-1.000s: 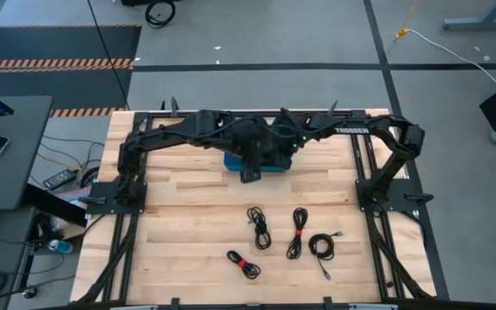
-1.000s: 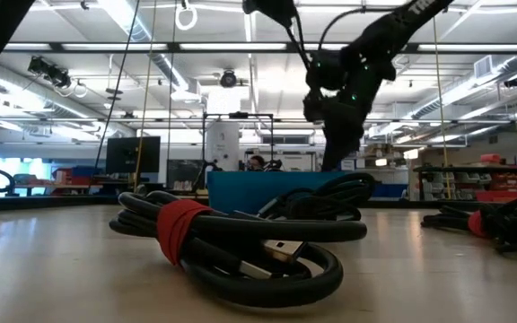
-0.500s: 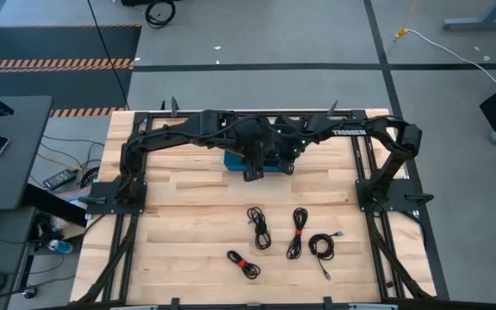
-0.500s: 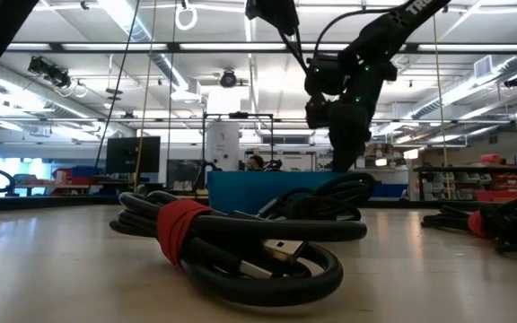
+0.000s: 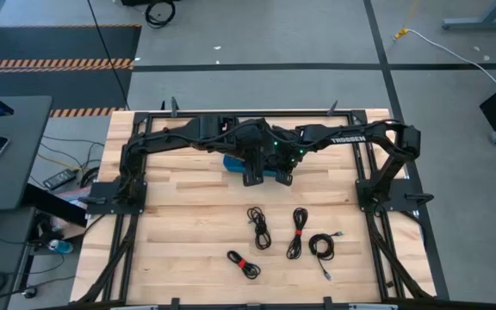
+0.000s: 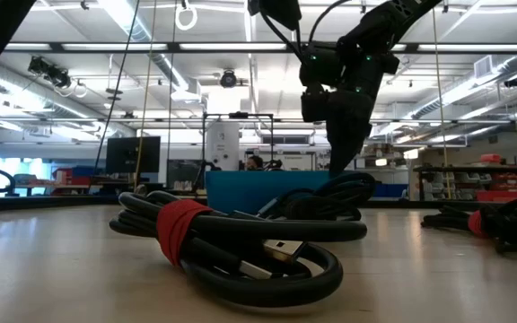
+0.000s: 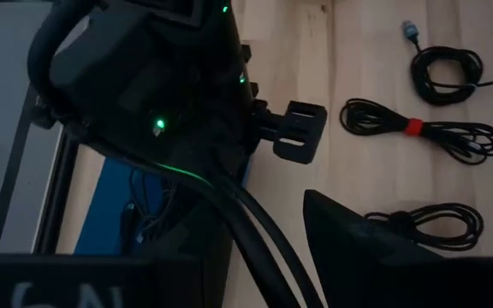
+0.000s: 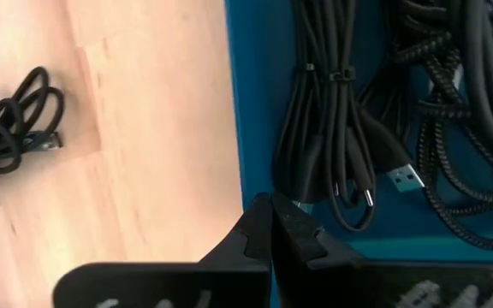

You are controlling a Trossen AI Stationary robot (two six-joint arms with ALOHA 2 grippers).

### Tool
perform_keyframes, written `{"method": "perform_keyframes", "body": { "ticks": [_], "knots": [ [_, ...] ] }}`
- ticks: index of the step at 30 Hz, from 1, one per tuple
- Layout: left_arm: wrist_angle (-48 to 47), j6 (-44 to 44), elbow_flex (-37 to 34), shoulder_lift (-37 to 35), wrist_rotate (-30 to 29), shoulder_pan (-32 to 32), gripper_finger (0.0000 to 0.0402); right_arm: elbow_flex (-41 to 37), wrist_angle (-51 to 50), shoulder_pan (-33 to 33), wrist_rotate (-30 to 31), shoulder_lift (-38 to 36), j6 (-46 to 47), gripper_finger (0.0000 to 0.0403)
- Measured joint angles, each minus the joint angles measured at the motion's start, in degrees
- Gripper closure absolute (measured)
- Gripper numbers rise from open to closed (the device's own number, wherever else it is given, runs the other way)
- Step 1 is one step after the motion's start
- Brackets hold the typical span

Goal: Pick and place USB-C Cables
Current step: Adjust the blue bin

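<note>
Four small black USB-C cable bundles lie flat on the wooden table: one plain (image 5: 258, 226), one with a red tie (image 5: 297, 232), another red-tied one (image 5: 243, 263) near the front edge, and a round coil (image 5: 321, 247). More cables (image 8: 341, 128) lie in the teal bin (image 5: 231, 164) at the far middle. My right gripper (image 8: 270, 227) hangs shut above the bin's near wall (image 8: 245, 111) and touches nothing. My left gripper (image 5: 252, 176) hovers beside it over the bin, apparently open and empty; one finger (image 7: 358, 248) shows in its wrist view.
Both arms reach in from the table's sides and nearly meet above the bin; the right arm's body (image 7: 169, 94) fills most of the left wrist view. Black frame rails (image 5: 132, 189) run along the table's left and right sides. Bare wood (image 5: 188, 224) lies left of the cables.
My right gripper has moved from over the bin toward the table's near edge and slightly left, ending above the bin's near wall close to my left gripper. The cables on the table have stayed put.
</note>
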Motion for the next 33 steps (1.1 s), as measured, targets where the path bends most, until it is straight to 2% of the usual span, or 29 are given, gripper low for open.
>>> {"method": "perform_keyframes", "body": {
  "ticks": [12,22,33],
  "knots": [
    [0.2,1.0,0.1,0.1,-0.2,-0.9,0.0251,0.0,0.2,2.2,-0.2,-0.6,2.1,0.0403],
    [2.1,4.6,1.4,-2.1,-0.7,-0.5,0.0251,0.0,-0.2,0.4,-0.1,-8.6,3.6,0.0403],
    [3.5,6.7,1.6,-4.3,-4.7,0.3,0.0251,0.1,-1.1,0.6,-0.3,-16.1,5.6,0.0403]
  ]
}}
